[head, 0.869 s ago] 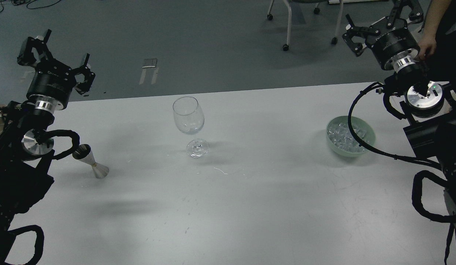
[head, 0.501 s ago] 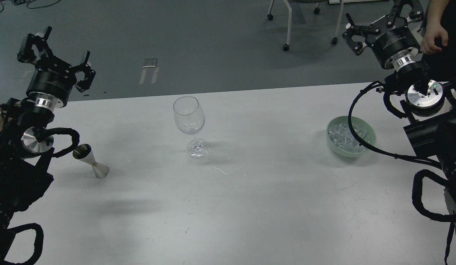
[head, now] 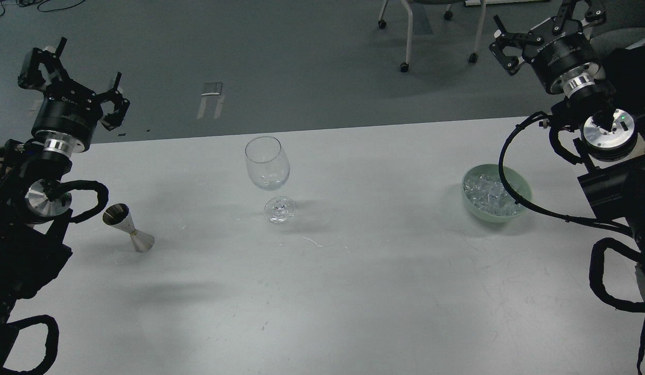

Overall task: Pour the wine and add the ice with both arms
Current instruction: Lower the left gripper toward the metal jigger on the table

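Note:
A clear wine glass (head: 267,165) stands upright at the table's middle back. A steel jigger (head: 127,228) stands at the left front; I cannot see any wine in it. A pale green bowl (head: 520,208) at the right holds a heap of clear ice cubes (head: 490,195). My left gripper (head: 72,67) is open and empty, raised above the table's far left edge, well behind the jigger. My right gripper (head: 549,23) is open and empty, raised beyond the table's far right edge, behind the bowl.
The grey table (head: 354,291) spreads across the front. A black cable (head: 515,192) of my right arm loops over the bowl's right side. A chair's wheeled legs (head: 406,36) stand on the floor beyond the table.

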`<state>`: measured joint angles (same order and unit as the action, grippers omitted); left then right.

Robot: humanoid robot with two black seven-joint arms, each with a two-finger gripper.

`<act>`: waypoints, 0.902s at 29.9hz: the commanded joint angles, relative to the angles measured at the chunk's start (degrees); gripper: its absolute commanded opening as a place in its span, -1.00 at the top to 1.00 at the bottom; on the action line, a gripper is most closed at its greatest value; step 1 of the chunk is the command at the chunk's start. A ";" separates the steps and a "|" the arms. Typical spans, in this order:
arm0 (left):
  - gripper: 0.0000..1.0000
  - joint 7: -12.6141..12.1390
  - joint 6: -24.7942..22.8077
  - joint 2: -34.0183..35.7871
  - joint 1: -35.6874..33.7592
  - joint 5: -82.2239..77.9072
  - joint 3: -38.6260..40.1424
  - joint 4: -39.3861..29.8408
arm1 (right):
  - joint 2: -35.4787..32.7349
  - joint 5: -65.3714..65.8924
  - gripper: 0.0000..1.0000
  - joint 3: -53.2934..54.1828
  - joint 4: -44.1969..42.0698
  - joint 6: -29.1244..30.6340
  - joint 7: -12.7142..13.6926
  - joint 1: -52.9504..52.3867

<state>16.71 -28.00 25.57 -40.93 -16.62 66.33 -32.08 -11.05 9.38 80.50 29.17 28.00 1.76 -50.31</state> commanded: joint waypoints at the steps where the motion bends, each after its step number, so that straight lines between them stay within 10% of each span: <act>1: -0.96 -0.19 0.00 0.70 0.06 0.70 0.91 0.09 | -0.99 -0.06 -1.00 0.09 0.01 0.00 -0.09 -0.58; 27: -0.96 -0.36 0.00 -0.09 -0.47 4.58 0.65 -0.09 | -3.89 -0.06 -1.00 -0.08 0.36 0.00 -0.44 0.21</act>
<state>16.43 -28.00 25.55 -41.66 -12.04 66.95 -31.88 -14.39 9.38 80.46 29.24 28.00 1.31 -50.44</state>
